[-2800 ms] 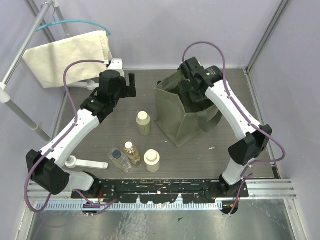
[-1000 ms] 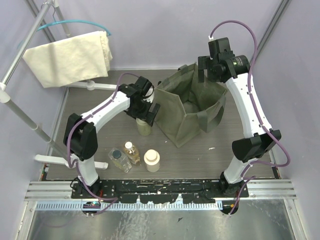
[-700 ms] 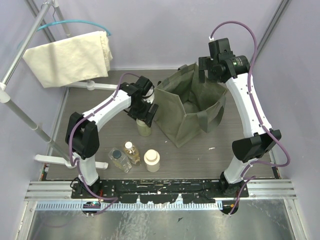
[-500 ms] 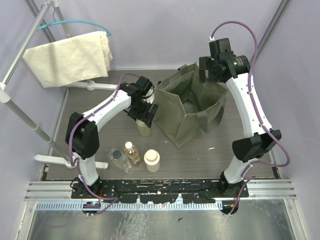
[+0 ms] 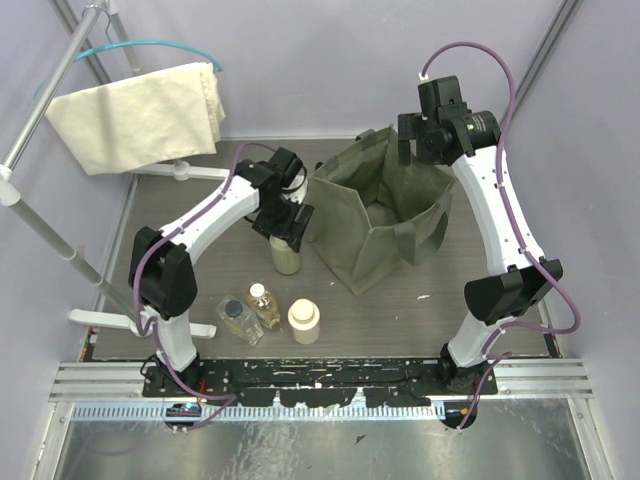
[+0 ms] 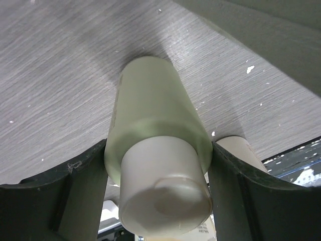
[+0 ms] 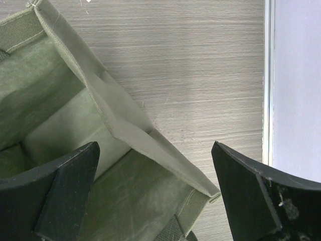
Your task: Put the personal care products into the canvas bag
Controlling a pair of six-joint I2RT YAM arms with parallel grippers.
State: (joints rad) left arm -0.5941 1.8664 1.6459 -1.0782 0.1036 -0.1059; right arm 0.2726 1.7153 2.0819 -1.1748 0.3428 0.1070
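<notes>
My left gripper (image 5: 286, 226) is shut on the olive-yellow bottle with the cream cap (image 5: 286, 258), just left of the canvas bag (image 5: 345, 240). In the left wrist view both fingers of that gripper (image 6: 158, 155) press the bottle's (image 6: 150, 110) sides, and its base is at the table. My right gripper (image 5: 404, 150) is open and empty above the bag's back right corner (image 7: 125, 120). The amber bottle (image 5: 264, 304), the squat cream bottle (image 5: 304, 320) and the clear dark-capped bottle (image 5: 238, 318) stand together near the front.
A cream towel hangs on a rack at the back left. The rack's white feet (image 5: 185, 327) lie on the table's left side. Walls close the table at the back and right (image 7: 296, 75).
The left arm swung from the back left over to the olive-yellow bottle and closed on it. The right gripper rose from the bag's rim to above its back corner and has since held still.
</notes>
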